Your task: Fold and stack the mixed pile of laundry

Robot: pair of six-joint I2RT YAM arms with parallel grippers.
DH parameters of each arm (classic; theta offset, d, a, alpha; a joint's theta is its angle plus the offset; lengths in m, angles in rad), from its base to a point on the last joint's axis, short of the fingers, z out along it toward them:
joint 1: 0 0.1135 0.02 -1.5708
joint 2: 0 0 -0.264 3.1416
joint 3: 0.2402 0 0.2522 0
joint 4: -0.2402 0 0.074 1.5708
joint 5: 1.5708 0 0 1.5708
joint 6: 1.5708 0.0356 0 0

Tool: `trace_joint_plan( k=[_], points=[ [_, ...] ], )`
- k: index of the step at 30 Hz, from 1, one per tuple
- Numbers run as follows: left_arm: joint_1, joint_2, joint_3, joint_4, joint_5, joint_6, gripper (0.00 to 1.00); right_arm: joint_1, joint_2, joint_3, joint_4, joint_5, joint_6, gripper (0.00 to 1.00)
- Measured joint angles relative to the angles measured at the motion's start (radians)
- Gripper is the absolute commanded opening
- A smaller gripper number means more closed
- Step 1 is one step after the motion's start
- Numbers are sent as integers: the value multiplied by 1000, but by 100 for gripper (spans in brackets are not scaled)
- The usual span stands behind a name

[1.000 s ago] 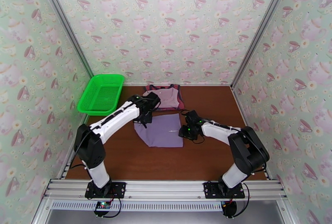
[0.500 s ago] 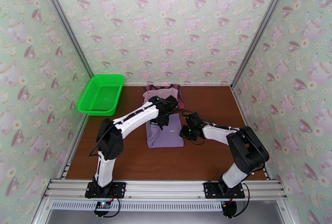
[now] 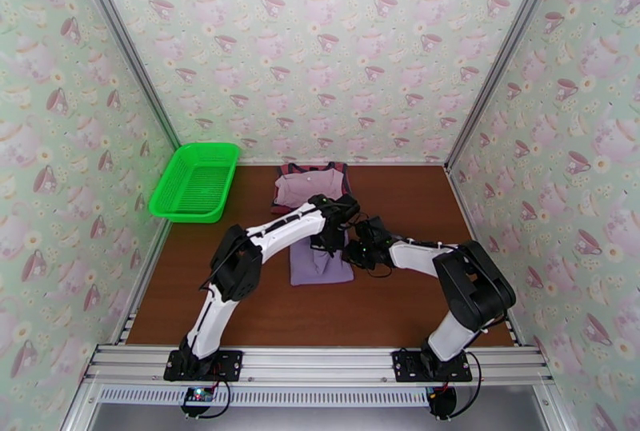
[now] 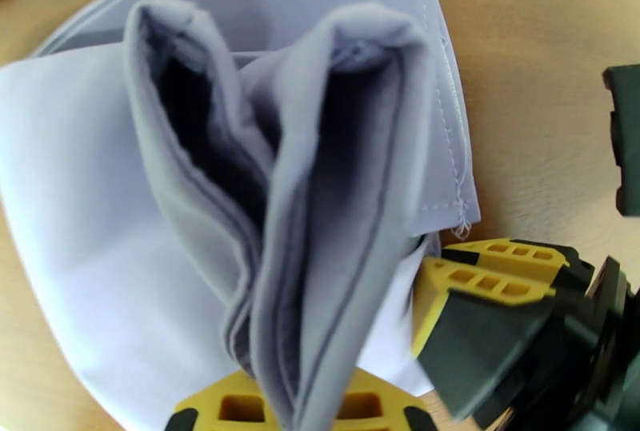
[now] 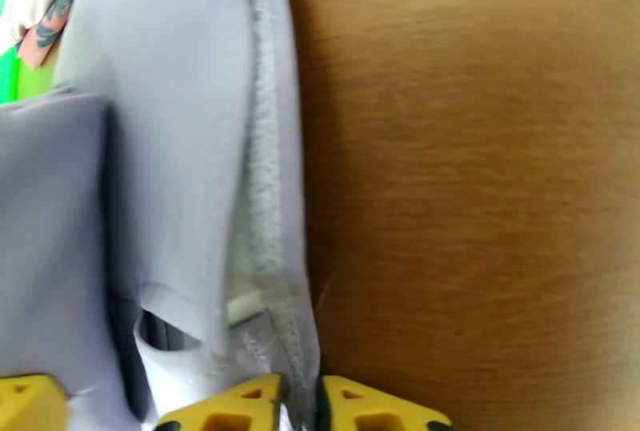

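One green basket [image 3: 196, 181], two stacked garments [image 3: 308, 183], one lavender shirt [image 3: 320, 269]; left arm [image 3: 276, 229] and right arm [image 3: 416, 253] bend inward, jaws pinching it.

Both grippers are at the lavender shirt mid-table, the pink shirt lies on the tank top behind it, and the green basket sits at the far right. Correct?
No: the basket sits at the far left, as the top view shows. The rest stands: left gripper and right gripper at the lavender shirt, pink shirt on the tank top behind it.
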State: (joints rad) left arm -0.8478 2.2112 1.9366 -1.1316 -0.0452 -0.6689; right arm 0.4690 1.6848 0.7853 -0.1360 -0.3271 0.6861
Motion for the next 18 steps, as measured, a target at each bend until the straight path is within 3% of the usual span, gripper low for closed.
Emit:
trace_joint_plan(
  k=[3,8,11,18],
  points=[
    [1,0,4,23,32,-12,58,5,-11,-2,0,2,-2,37],
    [17,2,48,21,58,2,78,11,-84,-23,-88,77,-27,42],
    [15,2,109,47,86,22,83,11,-195,-53,-213,149,-55,45],
    [29,-67,144,102,97,76,76,24,-518,-90,-393,211,-66,51]
  ],
)
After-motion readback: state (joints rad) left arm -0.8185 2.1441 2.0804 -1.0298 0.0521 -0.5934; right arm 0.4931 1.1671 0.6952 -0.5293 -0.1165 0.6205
